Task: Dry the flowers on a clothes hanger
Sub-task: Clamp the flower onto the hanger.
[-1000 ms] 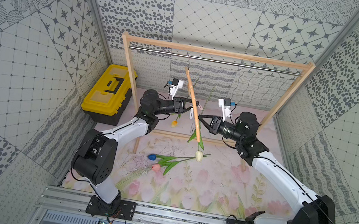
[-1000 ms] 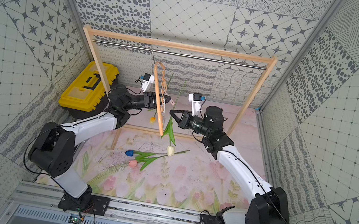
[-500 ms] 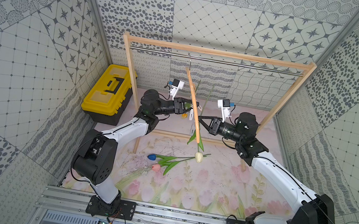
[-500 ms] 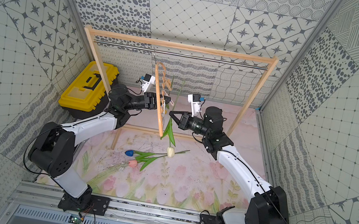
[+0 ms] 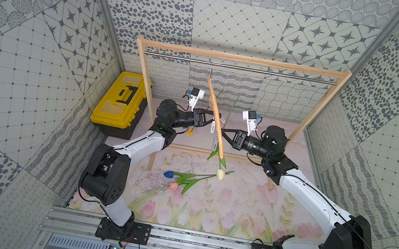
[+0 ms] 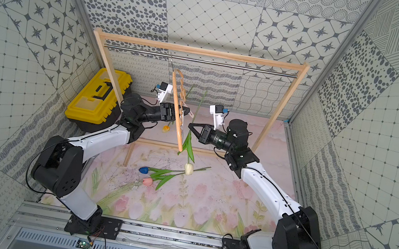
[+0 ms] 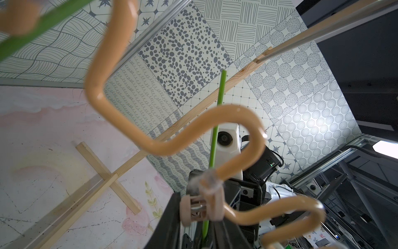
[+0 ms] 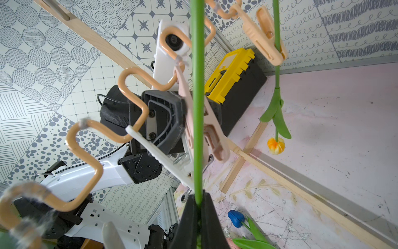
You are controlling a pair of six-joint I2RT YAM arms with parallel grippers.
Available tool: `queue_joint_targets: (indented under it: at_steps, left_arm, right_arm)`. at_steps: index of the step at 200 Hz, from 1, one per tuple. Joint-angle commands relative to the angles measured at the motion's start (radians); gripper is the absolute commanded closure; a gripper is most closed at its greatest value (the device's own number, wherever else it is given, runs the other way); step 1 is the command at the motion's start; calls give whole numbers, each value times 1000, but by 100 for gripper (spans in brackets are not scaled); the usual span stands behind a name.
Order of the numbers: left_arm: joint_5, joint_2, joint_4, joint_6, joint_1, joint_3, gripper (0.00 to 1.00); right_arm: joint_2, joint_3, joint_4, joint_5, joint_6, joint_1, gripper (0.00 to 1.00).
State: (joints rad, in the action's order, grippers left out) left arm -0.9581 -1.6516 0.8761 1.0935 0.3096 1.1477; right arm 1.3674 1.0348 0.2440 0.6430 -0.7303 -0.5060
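Clipping in hand; seating unconfirmed.
The right gripper [image 8: 199, 203] clamps the cream tulip [image 5: 220, 174] by its stem, head down, beside the hanger [image 5: 218, 134]; the left gripper [image 5: 209, 120] squeezes a clip [image 8: 216, 141] on it. Advise seating the stem deep in the clip before the left lets go.

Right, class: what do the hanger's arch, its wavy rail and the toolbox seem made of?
Arch: likely coated metal wire, peach, smooth.
Wavy rail: probably metal wire under a glossy peach coating; it glints.
Toolbox: moulded plastic, yellow lid, black base.

Slight sway of the yellow tulip [image 5: 189, 132]
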Motion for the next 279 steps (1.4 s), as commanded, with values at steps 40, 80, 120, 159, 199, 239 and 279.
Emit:
queue_joint_targets:
  at_steps: [40,80,120,159,199,239,279]
  left_arm:
    - [-26,25,-37,-34,2,0,91]
    - [-23,21,-55,-50,2,5,92]
    - [-21,22,-63,-57,3,5,92]
    - [-21,25,-67,-63,3,5,92]
    - [-22,24,-68,-64,1,7,93]
    - [-25,25,-78,-71,3,11,93]
    - [-25,25,-83,-74,3,14,79]
  right_arm:
    - [22,-11,70,2,-47,12,100]
    - [19,8,45,30,-13,1,100]
    - [21,19,38,44,-2,-8,100]
    - [30,41,17,60,17,-22,100]
    - [45,60,-10,60,31,-25,100]
    - [53,65,-25,64,38,-28,100]
    - [54,68,-54,49,53,-28,100]
